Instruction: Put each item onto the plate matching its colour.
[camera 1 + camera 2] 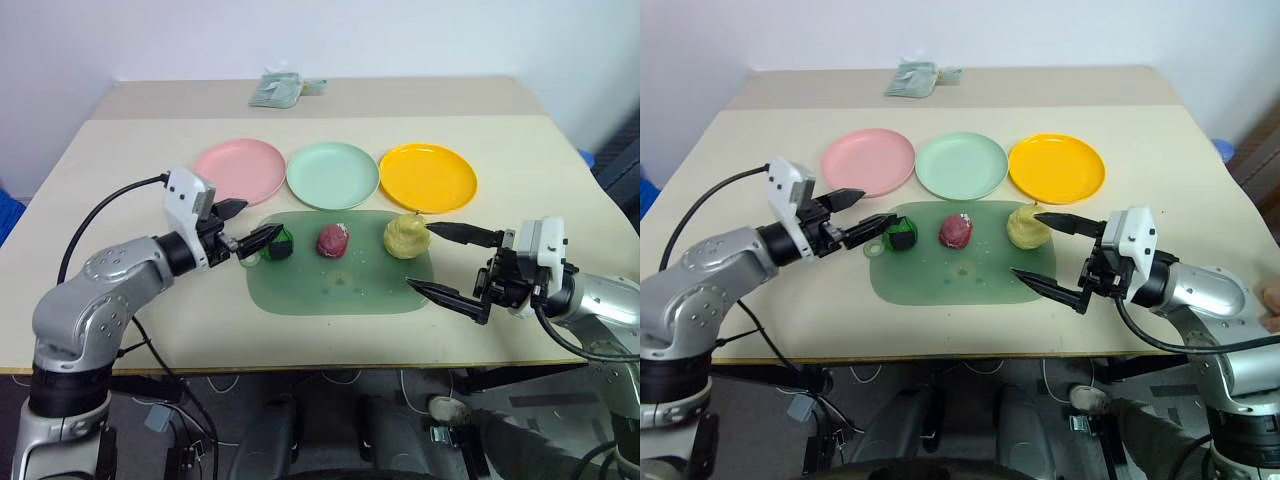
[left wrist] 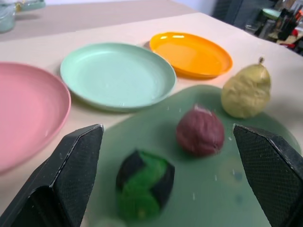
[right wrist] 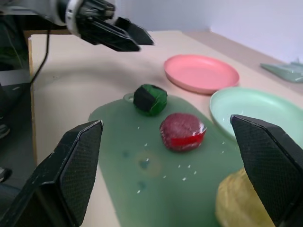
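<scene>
Green chunk (image 1: 281,245), red lump (image 1: 333,240), yellow lump (image 1: 405,237) on mat (image 1: 340,288), both grippers' fingers wide, empty.

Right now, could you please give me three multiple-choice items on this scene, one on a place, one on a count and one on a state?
1. Where does the dark red lump lie?
A on the pink plate
B on the green mat
C on the folded cloth

2. How many round plates stand behind the mat?
A two
B three
C four

3. How are the left gripper's fingers?
A apart, empty
B shut on the green chunk
C shut on a plate

Answers: 1 B, it rests on the green mat. 2 B, pink, mint green and yellow. 3 A, they stand apart beside the green chunk.
</scene>
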You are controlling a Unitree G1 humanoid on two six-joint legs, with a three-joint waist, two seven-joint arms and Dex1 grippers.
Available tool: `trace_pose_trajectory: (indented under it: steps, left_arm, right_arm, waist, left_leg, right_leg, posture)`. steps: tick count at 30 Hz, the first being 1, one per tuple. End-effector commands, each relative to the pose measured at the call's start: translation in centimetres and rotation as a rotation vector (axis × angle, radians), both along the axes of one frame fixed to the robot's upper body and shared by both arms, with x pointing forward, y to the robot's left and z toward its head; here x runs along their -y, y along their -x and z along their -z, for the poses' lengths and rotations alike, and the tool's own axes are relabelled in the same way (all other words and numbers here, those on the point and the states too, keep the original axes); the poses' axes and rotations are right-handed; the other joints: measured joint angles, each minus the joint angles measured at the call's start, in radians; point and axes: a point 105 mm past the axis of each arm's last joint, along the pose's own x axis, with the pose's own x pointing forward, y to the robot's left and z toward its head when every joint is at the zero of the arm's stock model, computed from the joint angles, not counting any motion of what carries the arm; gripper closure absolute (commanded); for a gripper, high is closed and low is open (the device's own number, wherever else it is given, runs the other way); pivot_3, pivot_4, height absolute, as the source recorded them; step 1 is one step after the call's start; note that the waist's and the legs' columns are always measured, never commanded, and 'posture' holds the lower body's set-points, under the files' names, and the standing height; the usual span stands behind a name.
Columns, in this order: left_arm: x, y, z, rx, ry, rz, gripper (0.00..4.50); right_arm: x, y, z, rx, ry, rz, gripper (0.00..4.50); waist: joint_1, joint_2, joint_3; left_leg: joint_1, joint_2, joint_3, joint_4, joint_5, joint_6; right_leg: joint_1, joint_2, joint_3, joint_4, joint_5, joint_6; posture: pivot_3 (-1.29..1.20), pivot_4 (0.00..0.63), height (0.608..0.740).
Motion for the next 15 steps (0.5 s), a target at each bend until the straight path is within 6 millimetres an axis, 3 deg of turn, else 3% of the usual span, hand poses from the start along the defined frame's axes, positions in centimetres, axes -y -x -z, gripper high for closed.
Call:
trace_pose_trajectory:
  steps: [1,13,14,15]
  left_arm:
    - [0.4,-0.8,0.9,-0.038,-0.063,0.000,0.00]
    - [0.9,-2.5,4.8,-0.191,-0.202,0.037,0.00]
    - [1.0,-2.5,5.0,-0.198,-0.207,0.044,0.54]
    - [1.1,-2.6,5.2,-0.203,-0.215,0.047,0.77]
  right_arm:
    - [-0.4,0.0,-0.9,0.060,0.005,-0.016,0.09]
    - [-0.6,0.5,-1.1,0.087,-0.006,0.020,0.09]
    - [-0.6,0.6,-1.2,0.089,-0.005,0.026,0.00]
    - [-0.6,0.6,-1.2,0.090,-0.007,0.030,0.00]
  waist:
    - [0.000,0.000,0.000]
    - [0.001,0.000,0.000]
    - [0.001,0.000,0.000]
    - [0.001,0.000,0.000]
  left_leg:
    - [0.000,0.000,0.000,0.000,0.000,0.000]
    - [0.000,0.000,0.000,0.000,0.000,0.000]
    - [0.000,0.000,0.000,0.000,0.000,0.000]
    - [0.000,0.000,0.000,0.000,0.000,0.000]
  right_leg:
    - [0.000,0.000,0.000,0.000,0.001,0.001]
    - [-0.001,-0.002,0.001,0.001,0.000,-0.001]
    - [-0.001,-0.002,0.001,0.000,0.000,-0.001]
    - [-0.001,-0.002,0.001,0.000,0.000,-0.001]
  posture:
    - [0.00,0.150,0.740]
    - [0.00,0.150,0.740]
    - [0.00,0.150,0.740]
    - [0.00,0.150,0.740]
